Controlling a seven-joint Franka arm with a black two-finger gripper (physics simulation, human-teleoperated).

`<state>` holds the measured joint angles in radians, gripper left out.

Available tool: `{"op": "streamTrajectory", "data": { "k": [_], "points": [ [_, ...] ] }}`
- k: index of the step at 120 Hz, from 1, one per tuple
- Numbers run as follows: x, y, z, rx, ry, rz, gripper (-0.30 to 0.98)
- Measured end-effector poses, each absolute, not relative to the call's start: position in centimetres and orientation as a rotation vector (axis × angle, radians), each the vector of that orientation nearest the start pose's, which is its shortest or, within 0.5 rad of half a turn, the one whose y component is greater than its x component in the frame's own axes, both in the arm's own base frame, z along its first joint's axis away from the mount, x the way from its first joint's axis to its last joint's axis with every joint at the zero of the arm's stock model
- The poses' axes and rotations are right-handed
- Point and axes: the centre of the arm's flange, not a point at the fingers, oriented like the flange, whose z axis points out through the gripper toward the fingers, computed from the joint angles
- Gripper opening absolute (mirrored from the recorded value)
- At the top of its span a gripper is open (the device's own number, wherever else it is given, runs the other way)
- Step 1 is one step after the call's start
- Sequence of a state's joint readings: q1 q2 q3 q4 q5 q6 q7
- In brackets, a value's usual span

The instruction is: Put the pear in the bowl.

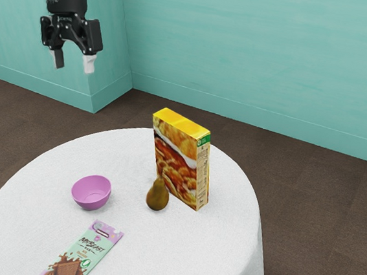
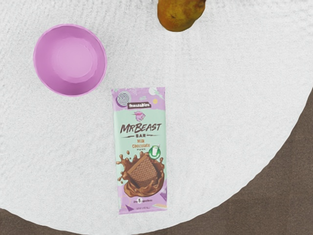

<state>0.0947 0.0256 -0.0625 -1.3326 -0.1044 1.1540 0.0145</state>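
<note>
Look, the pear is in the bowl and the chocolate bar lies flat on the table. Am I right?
Not quite: the pear isn't in the bowl. The exterior view shows it on the table, in front of the box. The chocolate bar does lie flat on the table.

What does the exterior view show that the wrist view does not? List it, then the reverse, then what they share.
Exterior view: the open gripper, the upright yellow-topped box, the teal walls and the narrow top of the pear.

Wrist view: the near end of the chocolate bar, which the exterior view cuts off, and its small "Milk Chocolate" lettering, readable.

Both: the empty pink bowl, the pear's rounded bottom, most of the bar, the white tabletop and the brown floor.
</note>
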Motion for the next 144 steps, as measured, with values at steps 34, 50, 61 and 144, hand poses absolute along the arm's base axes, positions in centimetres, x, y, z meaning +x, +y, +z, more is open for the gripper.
{"op": "streamTrajectory", "data": {
  "k": [34, 50, 61, 144],
  "points": [
    [54.3, 3.9, 67.6, -3.219, -0.149, 0.089, 0.67],
    [52.0, 2.4, 64.1, -3.204, -0.249, 0.122, 0.67],
    [49.5, -3.3, 61.2, -3.196, -0.209, 0.110, 0.67],
    [50.5, -22.6, 41.7, -3.017, -1.108, 0.047, 0.67]
  ]
}}
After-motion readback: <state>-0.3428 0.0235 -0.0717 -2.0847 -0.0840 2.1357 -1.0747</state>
